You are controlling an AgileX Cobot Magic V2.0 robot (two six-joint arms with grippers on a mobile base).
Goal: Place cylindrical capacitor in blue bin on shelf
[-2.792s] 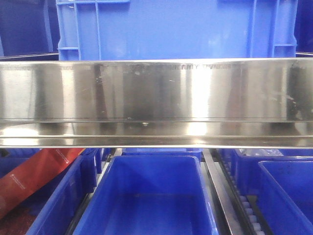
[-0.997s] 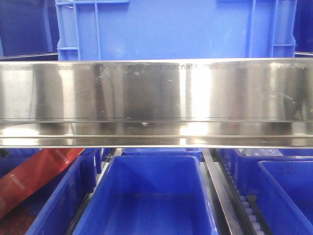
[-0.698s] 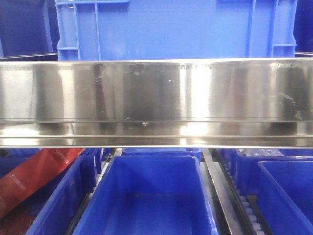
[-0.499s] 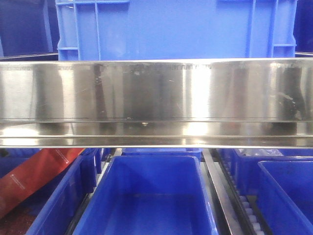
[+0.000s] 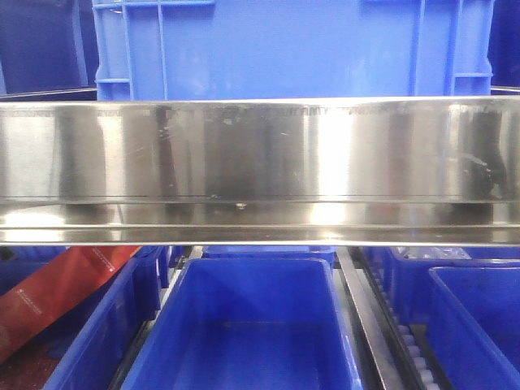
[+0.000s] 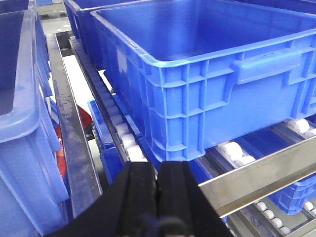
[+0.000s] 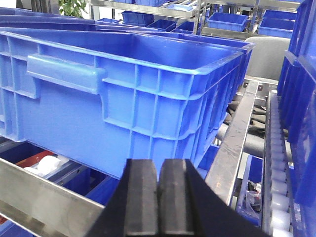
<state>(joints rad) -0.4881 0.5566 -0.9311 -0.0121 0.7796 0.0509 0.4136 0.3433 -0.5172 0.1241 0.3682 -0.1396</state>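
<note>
Here both the left gripper [image 6: 158, 190] and right gripper [image 7: 159, 195] have jaws pressed together, pinching nothing visible, before the blue bin [image 6: 207, 74] on the shelf [image 5: 260, 162]. The cylindrical capacitor appears in no view.

At lower left of my front view I see a red-orange packet [image 5: 57, 294] with white lettering. White rollers [image 6: 123, 133] run beside the bins in my left wrist view, and upper left of the right wrist view shows a green plant [image 7: 74, 7]
</note>
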